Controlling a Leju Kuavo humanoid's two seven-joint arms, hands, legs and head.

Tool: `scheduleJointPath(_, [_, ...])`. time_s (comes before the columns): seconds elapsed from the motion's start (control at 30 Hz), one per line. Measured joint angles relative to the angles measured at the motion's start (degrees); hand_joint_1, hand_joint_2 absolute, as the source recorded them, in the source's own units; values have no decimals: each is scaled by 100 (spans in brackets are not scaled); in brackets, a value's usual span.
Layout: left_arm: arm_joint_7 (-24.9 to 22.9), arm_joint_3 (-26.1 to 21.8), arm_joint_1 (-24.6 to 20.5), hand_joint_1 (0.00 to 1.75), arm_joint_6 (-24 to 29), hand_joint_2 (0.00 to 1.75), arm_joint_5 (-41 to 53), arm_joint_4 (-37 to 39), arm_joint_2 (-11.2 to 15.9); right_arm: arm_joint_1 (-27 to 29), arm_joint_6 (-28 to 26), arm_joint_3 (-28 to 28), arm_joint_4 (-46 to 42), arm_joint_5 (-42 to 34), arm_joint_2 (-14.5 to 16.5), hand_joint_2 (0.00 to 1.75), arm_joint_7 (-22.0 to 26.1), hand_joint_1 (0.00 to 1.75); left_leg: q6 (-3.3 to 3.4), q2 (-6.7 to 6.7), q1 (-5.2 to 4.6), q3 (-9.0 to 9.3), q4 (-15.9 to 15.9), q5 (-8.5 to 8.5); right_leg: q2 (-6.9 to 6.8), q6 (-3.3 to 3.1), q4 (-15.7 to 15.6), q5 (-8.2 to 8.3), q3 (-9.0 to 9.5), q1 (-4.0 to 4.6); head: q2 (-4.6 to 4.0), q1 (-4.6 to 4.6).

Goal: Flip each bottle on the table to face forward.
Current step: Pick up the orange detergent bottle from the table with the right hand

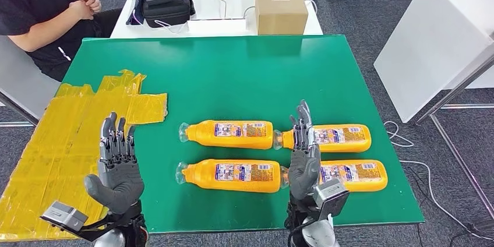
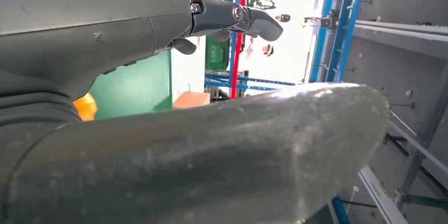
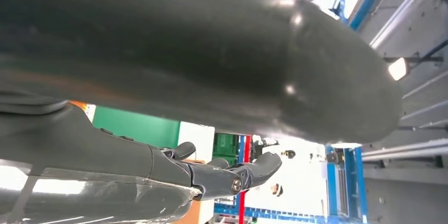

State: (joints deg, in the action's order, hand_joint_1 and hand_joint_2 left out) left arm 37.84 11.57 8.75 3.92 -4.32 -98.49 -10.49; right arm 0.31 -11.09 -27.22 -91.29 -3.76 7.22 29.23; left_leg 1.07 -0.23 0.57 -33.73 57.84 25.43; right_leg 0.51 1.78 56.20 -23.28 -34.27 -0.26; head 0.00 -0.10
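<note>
Four orange bottles lie on their sides in two rows on the green table (image 1: 233,72): far left (image 1: 228,134), far right (image 1: 335,137), near left (image 1: 230,175), near right (image 1: 349,175). The right hand (image 1: 303,156) hovers between the columns, fingers straight and empty. The left hand (image 1: 118,165) is spread, holding nothing, over the yellow tape's right edge.

Right robot hand (image 1: 304,159) hides right bottles' (image 1: 341,136) necks; label print illegible.
</note>
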Motion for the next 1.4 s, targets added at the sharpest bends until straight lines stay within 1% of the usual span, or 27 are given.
scheduleJointPath(0.3, [4,-98,27,0,-60,0,55,3,-34,71,-24,-55,34,431,-5,0,-58,0,0,0,0,1,0,0,0,-1,0,0,0,0,0,0])
scheduleJointPath(0.43, [4,-105,24,0,-67,0,82,36,-42,71,100,-51,113,436,-8,175,-160,0,0,0,0,0,0,0,0,-1,0,0,0,0,0,-1])
scheduleJointPath(0.6, [4,-116,28,0,-64,0,110,50,-48,71,296,-50,208,384,-8,175,-301,0,0,0,0,0,0,0,0,-1,0,0,0,0,0,-1])
scheduleJointPath(0.8, [3,-145,33,0,-51,0,116,50,-49,69,349,-50,278,437,-9,175,-405,0,0,0,0,1,0,0,0,-1,0,0,0,0,0,-1])
scheduleJointPath(0.9, [-34,-159,30,0,-37,0,164,50,-51,51,240,-64,314,922,-28,175,-711,0,0,0,0,1,0,0,0,-1,0,0,0,0,0,-1])
scheduleJointPath(1.03, [-158,-163,-7,0,65,0,281,48,-62,-25,-112,-80,368,1817,-64,175,-1203,0,0,-1,0,1,0,0,0,-1,0,0,1,0,0,-1])
scheduleJointPath(1.23, [-213,-165,-28,0,92,0,302,46,-68,-81,-252,-80,404,2060,-93,175,-1357,0,0,0,0,1,0,0,0,-1,0,0,1,0,0,-1])
scheduleJointPath(1.37, [-243,-167,-31,0,120,0,303,46,-68,-147,-370,-101,463,2393,-103,175,-1538,0,-1,0,0,0,0,0,0,-1,0,0,0,0,0,-1])
scheduleJointPath(1.4, [-261,-167,-37,0,126,44,299,46,-68,-186,-375,-117,499,2446,-104,175,-1584,0,-1,0,0,1,0,0,0,-1,0,0,0,0,0,-2])
